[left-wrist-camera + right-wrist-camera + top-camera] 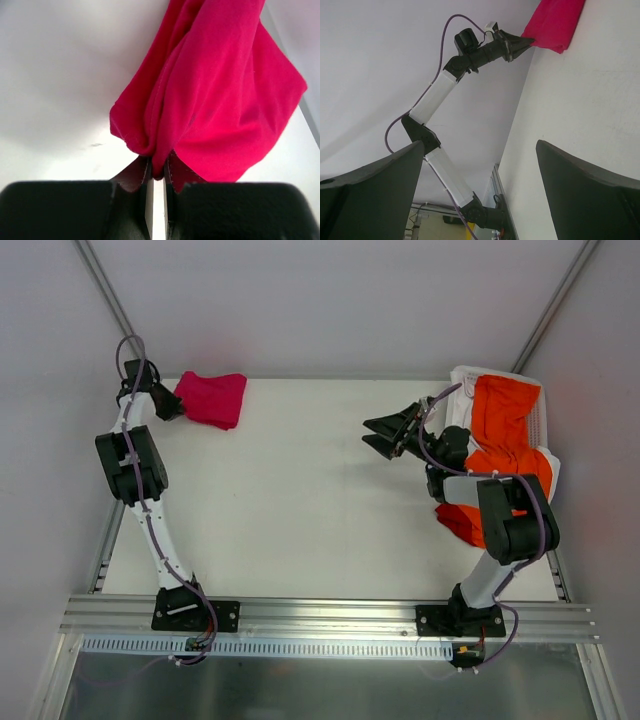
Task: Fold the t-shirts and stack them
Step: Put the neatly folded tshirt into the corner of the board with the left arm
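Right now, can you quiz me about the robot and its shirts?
1. True or false: the left gripper is shut on the crimson t-shirt.
2. Where on the table is the orange t-shirt? A: the robot's left. B: the robot's right. C: the middle.
3. Fill in: the right gripper is ____ and holds nothing.
Key: 1 true; 2 B; 3 open.

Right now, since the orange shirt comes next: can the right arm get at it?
Probably yes. The orange t-shirt lies right beside the right arm, and the right tool is open and empty. It points away from the shirt, though, so the arm must swing back.
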Controlling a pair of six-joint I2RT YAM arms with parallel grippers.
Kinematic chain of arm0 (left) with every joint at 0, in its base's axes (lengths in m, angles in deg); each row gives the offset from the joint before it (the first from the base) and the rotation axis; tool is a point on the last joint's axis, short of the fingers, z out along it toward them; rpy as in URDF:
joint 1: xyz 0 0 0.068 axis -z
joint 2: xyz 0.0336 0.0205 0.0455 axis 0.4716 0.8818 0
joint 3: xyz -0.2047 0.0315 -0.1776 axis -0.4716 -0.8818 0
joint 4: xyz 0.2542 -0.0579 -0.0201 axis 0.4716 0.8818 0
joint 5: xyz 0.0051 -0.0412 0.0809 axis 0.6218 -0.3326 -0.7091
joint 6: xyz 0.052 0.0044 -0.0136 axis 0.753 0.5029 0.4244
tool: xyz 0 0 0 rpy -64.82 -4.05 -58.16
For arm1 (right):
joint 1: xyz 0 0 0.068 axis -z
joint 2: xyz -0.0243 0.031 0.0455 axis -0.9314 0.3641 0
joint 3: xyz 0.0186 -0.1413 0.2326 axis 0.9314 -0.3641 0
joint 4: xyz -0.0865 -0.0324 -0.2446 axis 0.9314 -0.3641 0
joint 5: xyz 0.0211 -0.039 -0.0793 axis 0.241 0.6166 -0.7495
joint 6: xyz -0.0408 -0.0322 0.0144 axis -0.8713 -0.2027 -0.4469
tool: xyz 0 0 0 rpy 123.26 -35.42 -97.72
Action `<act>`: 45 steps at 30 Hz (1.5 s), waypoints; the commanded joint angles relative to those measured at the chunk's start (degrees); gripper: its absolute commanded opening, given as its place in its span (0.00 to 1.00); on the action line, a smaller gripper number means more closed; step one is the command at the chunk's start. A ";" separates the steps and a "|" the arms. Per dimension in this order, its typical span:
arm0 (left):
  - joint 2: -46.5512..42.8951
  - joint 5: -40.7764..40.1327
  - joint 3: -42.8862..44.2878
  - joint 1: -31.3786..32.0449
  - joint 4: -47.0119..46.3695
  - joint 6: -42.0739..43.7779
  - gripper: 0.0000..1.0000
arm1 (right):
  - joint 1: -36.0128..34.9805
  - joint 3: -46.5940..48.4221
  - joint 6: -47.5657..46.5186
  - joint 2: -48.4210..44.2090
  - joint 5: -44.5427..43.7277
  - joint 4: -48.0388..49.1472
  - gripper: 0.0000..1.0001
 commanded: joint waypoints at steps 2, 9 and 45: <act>-3.48 -8.08 -2.60 -1.91 0.98 -2.45 0.00 | 0.37 0.66 2.92 2.41 1.39 8.18 0.99; -4.54 -12.15 -2.89 -3.24 0.98 -2.20 0.09 | 0.37 0.31 3.45 4.17 1.74 9.68 0.99; -35.39 -5.70 -25.72 35.32 -13.17 12.55 0.95 | -5.56 23.78 -62.05 -27.98 -59.93 -98.43 0.99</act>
